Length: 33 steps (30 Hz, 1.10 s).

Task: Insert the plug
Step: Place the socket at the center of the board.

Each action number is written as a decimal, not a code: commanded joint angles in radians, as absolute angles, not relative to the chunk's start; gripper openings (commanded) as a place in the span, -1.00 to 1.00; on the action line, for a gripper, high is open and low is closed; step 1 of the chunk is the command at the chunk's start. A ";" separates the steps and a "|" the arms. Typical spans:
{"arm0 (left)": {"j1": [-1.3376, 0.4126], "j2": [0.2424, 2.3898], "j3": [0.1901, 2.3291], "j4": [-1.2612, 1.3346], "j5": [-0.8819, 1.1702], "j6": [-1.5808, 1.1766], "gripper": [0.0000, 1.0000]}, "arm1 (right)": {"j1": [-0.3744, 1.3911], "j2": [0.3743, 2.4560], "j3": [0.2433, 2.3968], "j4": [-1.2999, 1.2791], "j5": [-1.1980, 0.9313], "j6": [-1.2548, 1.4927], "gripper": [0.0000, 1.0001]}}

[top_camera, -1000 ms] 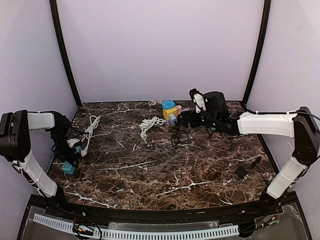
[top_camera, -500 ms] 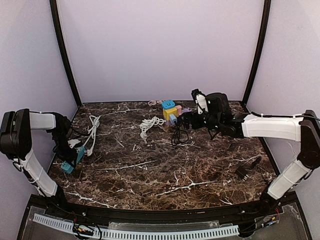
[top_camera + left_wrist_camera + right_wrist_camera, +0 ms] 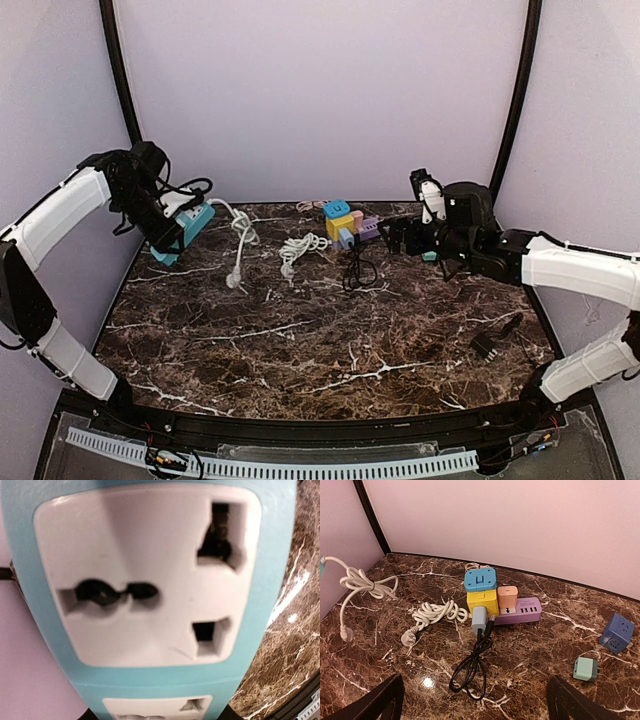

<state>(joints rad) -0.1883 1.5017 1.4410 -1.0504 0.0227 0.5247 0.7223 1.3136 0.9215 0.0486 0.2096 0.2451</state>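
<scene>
Left gripper point(image 3: 170, 228) is clamped on the teal power strip point(image 3: 192, 220), holding it tilted above the table at the upper left of the overhead view. In the left wrist view the strip's white socket face point(image 3: 150, 575) fills the frame (you can't see the fingers themselves there). Its white cord point(image 3: 241, 232) loops down from the strip to the marble table point(image 3: 300, 340), and the cord's plug point(image 3: 232, 281) reaches the surface. Your right gripper point(image 3: 392, 236) hovers at centre right with its jaws spread wide and nothing between them. Ahead of it, at upper centre, sit a blue cube adapter point(image 3: 480, 579), a yellow cube point(image 3: 482, 599) and a purple strip point(image 3: 517, 611), with a black cable point(image 3: 470, 672) coiled in front. A second coiled white cable point(image 3: 302, 247) lies just left of that cluster.
</scene>
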 commanded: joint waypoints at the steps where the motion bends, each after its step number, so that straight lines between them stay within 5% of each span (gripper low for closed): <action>1: -0.305 1.507 1.642 -1.118 0.060 0.505 -0.99 | 0.726 1.222 0.884 0.010 0.225 0.271 0.97; 10: -0.809 1.730 1.800 -1.161 0.071 0.519 -0.99 | 0.696 1.056 0.848 -0.152 0.297 0.346 0.97; 25: -0.978 2.049 2.014 -1.013 0.103 0.461 -0.99 | 0.671 0.947 0.806 -0.276 0.343 0.397 0.97; 33: -0.987 2.046 1.715 -0.952 -0.053 0.539 -0.99 | 0.671 1.000 0.813 -0.257 0.288 0.381 0.97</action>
<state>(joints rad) -0.9958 2.0590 1.8828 -0.9771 0.0536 0.4946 0.6788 0.9714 0.8177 -0.2703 0.3172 0.3828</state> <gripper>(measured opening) 0.500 0.986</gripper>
